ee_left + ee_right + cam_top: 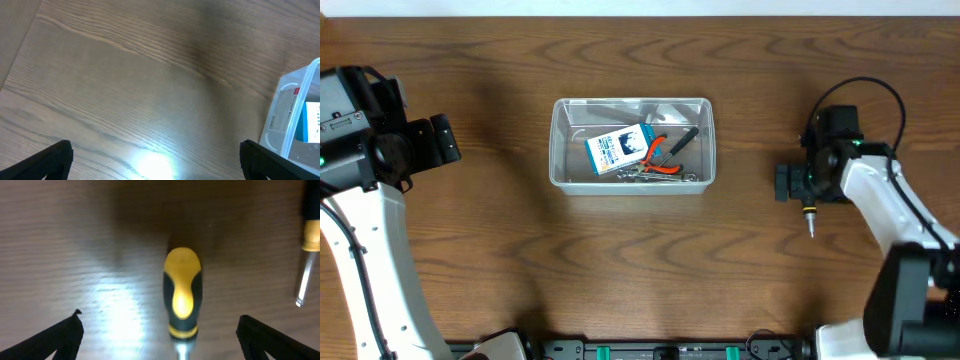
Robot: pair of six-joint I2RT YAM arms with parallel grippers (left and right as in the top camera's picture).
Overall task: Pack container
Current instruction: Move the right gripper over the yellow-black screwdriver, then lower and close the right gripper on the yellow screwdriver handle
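Yellow-black screwdriver lying under right gripper, between its spread, empty fingers; left gripper also hanging open. Container sitting between both grippers, apart from each. Risk: off-centre handle rolling away as jaws close.

A dark brown wooden table with wavy grain fills the view, a pale strip runs along its far edge, and a bright patch of reflected light shines on the wood
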